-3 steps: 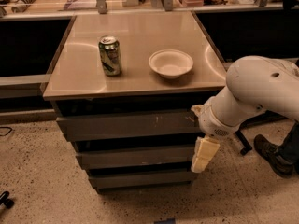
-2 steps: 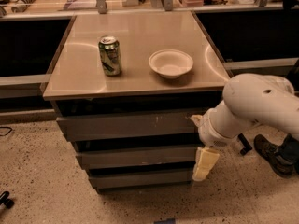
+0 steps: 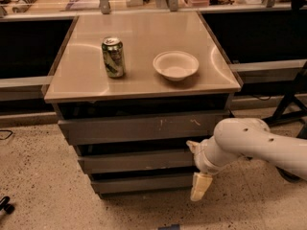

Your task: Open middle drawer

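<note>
Three dark-grey handleless drawer fronts are stacked under a tan tabletop (image 3: 144, 83). The top front (image 3: 139, 127) is the widest and has white scratch marks. The middle drawer (image 3: 134, 161) sits below it, plain and shut. The bottom front (image 3: 139, 182) is the narrowest. My gripper (image 3: 200, 187) hangs from the white arm (image 3: 249, 140) at the right end of the drawers. Its cream fingers point down beside the right end of the bottom front, just below the middle drawer's right end. It holds nothing that I can see.
A green soda can (image 3: 113, 57) and a white bowl (image 3: 175, 65) stand on the tabletop. Dark shelving runs behind on both sides. A black stand leg (image 3: 288, 102) is at the right. Speckled floor (image 3: 43, 190) lies in front.
The arm has dropped lower and swung in from the right. The gripper has moved down from the middle drawer's level to beside the bottom front. The drawers have not moved.
</note>
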Available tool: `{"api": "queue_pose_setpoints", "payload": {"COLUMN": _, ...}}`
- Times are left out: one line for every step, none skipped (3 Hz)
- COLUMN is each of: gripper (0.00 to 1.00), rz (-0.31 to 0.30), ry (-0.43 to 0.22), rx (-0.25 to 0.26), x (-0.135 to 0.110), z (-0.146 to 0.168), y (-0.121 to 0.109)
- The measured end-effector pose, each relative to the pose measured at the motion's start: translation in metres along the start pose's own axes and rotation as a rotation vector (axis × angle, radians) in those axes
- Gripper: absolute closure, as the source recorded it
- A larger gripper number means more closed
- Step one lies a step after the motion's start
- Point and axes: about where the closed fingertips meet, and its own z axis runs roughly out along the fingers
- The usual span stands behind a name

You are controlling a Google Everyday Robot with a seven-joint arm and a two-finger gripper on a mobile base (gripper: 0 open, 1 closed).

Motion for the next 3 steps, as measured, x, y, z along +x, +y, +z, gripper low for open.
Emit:
{"api": "queue_pose_setpoints", "payload": {"gripper": 0.0, "rz": 0.005, "ry": -0.01, "rx": -0.015, "x": 0.02, "z": 0.063, "y": -0.009}}
{"api": "queue_pose_setpoints", "payload": {"gripper": 0.0, "rz": 0.016, "ry": -0.019, "rx": -0.044, "x": 0.026, "z": 0.084, "y": -0.001}}
{"api": "queue_pose_setpoints", "payload": {"gripper": 0.0, "rz": 0.015, "ry": -0.019, "rx": -0.044, "x": 0.026, "z": 0.084, "y": -0.001}}
